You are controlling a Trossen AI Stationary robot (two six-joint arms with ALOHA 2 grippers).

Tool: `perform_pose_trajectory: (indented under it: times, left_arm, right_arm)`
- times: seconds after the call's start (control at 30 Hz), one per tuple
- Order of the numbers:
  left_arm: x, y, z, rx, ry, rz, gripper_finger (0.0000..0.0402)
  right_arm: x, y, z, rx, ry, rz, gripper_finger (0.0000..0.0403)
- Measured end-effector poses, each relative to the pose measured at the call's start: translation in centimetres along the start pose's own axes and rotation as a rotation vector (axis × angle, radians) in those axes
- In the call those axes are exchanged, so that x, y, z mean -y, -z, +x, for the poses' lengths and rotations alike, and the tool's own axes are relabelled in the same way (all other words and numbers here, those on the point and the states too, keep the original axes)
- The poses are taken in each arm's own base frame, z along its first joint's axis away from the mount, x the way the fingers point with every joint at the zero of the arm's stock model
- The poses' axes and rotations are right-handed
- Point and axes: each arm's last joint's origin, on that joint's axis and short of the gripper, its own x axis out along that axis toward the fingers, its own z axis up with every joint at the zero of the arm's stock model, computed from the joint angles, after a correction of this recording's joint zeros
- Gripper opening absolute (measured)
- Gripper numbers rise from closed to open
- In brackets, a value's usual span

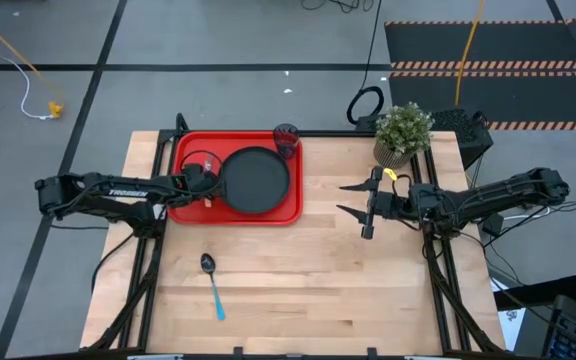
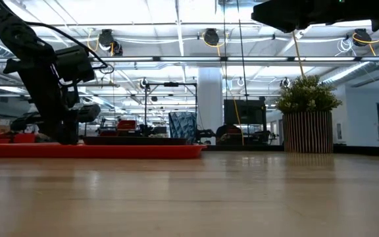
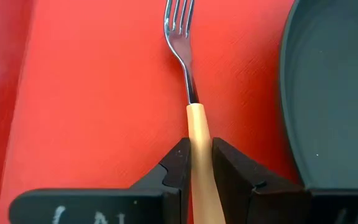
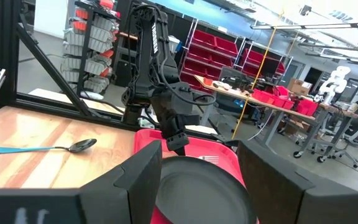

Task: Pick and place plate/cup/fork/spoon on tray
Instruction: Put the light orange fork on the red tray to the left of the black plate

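The red tray lies at the table's far left, with the black plate on it and the dark cup standing in its far right corner. My left gripper is over the tray's left part beside the plate, shut on the fork. The plate's rim shows beside the fork. The blue-handled spoon lies flat on the bare wood, nearer the front. My right gripper is open and empty above the table, right of the tray. My left gripper pinches the fork's orange-tan handle between its two fingers, a little behind where the handle meets the metal neck. The fingers come from above, pointing down, and lie across the handle. The fork is level over the tray floor; whether it rests on the floor I cannot tell.
A potted green plant stands at the table's far right, close behind my right gripper. Bare wood stretches between the tray and the right arm and along the front around the spoon. The right wrist view shows the left arm across the tray.
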Motion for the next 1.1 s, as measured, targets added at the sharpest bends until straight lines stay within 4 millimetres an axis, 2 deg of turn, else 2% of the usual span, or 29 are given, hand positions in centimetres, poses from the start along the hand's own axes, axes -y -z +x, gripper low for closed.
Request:
perform_pose_trajectory:
  times: [0.2, 0.57, 0.8, 0.93, 1.1]
  left_arm:
    - [0.0, 0.0, 0.0, 0.000, 0.000, -0.002, 0.0069]
    - [0.0, 0.0, 0.0, 0.008, -0.003, -0.009, 0.0129]
    - [0.6, -1.1, -0.5, 0.051, -0.027, 0.020, 0.0131]
    - [0.2, -1.5, -0.5, 0.058, -0.093, 0.026, 0.0129]
    - [-0.8, -1.8, -0.3, 0.056, -0.177, 0.026, 0.0092]
  right_arm:
    - [0.0, 0.0, 0.0, 0.000, 0.000, 0.000, 0.0203]
    - [0.0, 0.0, 0.0, -0.001, -0.001, 0.000, 0.0203]
    - [0.0, 0.1, 0.0, -0.007, -0.003, -0.002, 0.0203]
    - [0.0, 0.1, 0.0, -0.008, -0.003, -0.002, 0.0203]
    - [0.0, 0.1, 0.0, -0.007, -0.003, -0.003, 0.0203]
